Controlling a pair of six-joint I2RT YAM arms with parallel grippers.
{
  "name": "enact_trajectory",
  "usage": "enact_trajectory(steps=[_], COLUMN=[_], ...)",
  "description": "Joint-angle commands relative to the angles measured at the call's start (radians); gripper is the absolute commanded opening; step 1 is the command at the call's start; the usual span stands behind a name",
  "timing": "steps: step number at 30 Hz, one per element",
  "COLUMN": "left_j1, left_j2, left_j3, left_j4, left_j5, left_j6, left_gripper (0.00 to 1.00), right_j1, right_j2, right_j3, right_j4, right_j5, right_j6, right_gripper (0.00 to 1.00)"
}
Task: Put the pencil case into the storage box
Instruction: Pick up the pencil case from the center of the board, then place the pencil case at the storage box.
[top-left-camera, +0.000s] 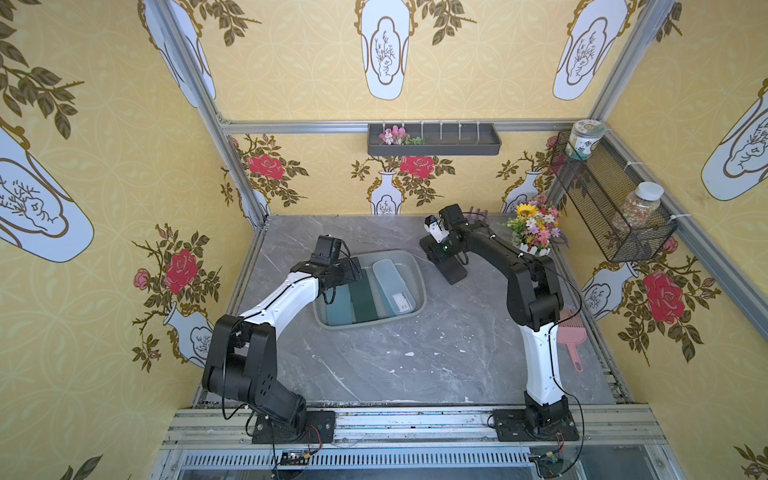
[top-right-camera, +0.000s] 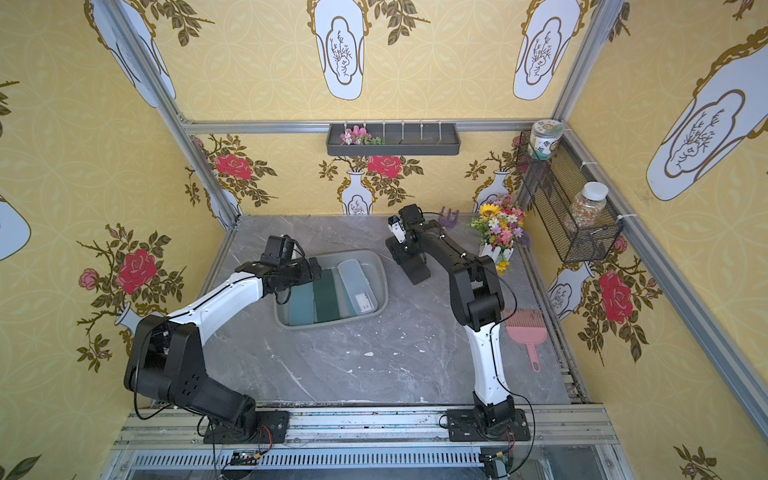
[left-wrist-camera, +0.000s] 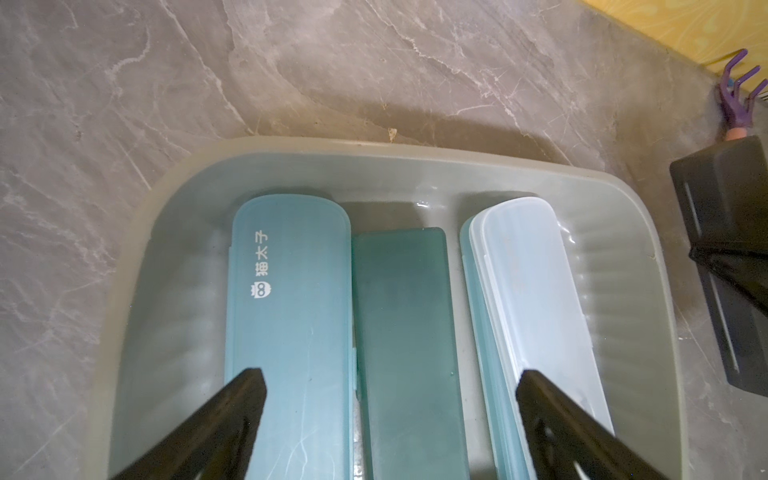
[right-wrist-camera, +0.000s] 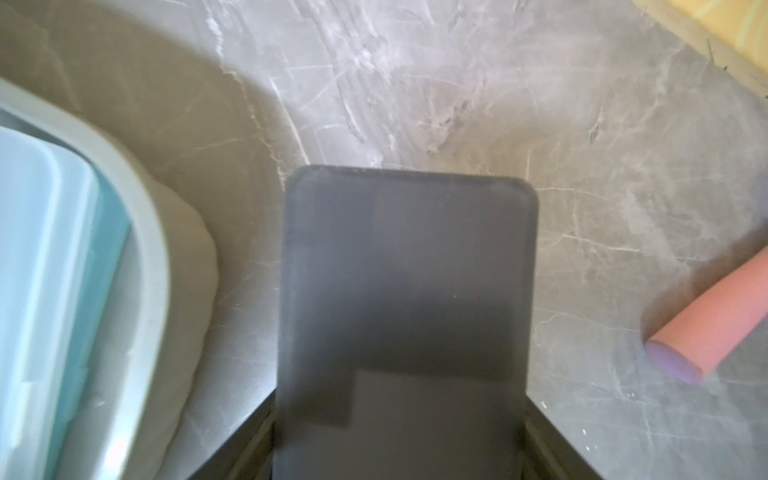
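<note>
You are in the carrying step: the right gripper (right-wrist-camera: 401, 399) is clamped on the middle of the black pencil case (right-wrist-camera: 409, 257), whose free far end juts out ahead of the jaws, and the case has not yet reached the storage box (left-wrist-camera: 374, 151). In both top views the case hangs low and tilted just right of the box's far right corner, with a strip of bare table (top-left-camera: 395, 357) between it and the rim; whether its lower end touches the table I cannot tell. The next move, as I judge it, calls for you to lift enough to clear the flared rim, swing left over the box, then lower and let go. Room inside is tight, because a light blue case (left-wrist-camera: 291, 311), a dark green case (left-wrist-camera: 403, 311) and a white-lidded case (left-wrist-camera: 536, 291) lie side by side along the floor, so aim for the strip by the right wall or expect to lay the black one on top. Mind the left gripper (left-wrist-camera: 390, 376) – it hovers with its jaws spread wide and empty over the far left part of the box, above the cases, and may need to back away first. Leave the pink-handled tool (right-wrist-camera: 715, 307) on the far right alone
</note>
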Motion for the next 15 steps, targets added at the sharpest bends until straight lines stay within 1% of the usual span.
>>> enact_trajectory(steps=[1,11,15], left_j1=[0.002,0.0,0.0], left_j2=[-0.008,-0.02,-0.036], left_j3=[-0.014,-0.04,-0.045], left_j4=[-0.002,0.025,0.017], left_j5=[0.002,0.031,0.005], left_j6=[0.001,-0.04,-0.062], left_gripper=[1.0,1.0,1.0], right_j1=[0.012,0.095,0.13], right_j2=[-0.027,-0.075,-0.096], right_j3=[0.015,0.022,0.024], right_j4=[-0.026,-0.078,-0.087], right_j5=[0.009,0.048,0.051], right_j6=[0.026,0.097,0.149], right_gripper=[0.69,0.69,0.69])
